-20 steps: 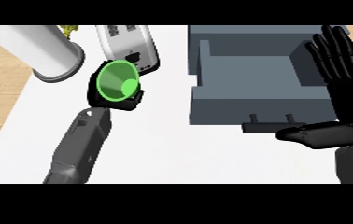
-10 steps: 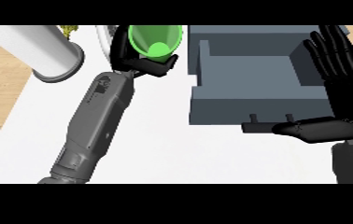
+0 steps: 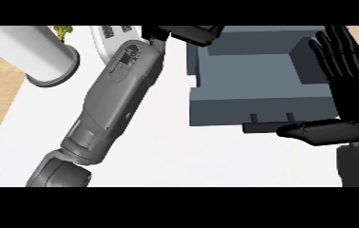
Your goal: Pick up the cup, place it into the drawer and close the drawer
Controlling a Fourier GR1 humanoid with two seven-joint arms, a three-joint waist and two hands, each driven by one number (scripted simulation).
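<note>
— Compared with half a second before, the left hand (image 3: pixel 184 33) has moved farther forward and to its right, yes?

— Yes. Now it is at the very top of the view, just over the far left corner of the open drawer (image 3: pixel 259 101). The long grey forearm (image 3: pixel 116 96) lies diagonal across the white counter (image 3: pixel 175 160).

— And the cup (image 3: pixel 208 28)?

— It is inside this hand. Only a thin green piece shows between the black fingers, at the hand's right side. The fingers are curled round it; the rest is hidden or cut by the edge.

— Is the cup already in the drawer?

— I cannot tell. It is at the drawer's far rim, still in the hand.

— What is to the left of that hand?

— Just beside it, a white appliance (image 3: pixel 111 38), partly behind the forearm. Farther left stands a white cylinder (image 3: pixel 35 53).

— And the right hand (image 3: pixel 324 131)?

— It has not moved. It rests open at the right edge, fingers straight and pointing up, beside the drawer's right wall. Its thumb points toward the drawer's handle (image 3: pixel 261 127); whether it touches, I cannot say.
</note>
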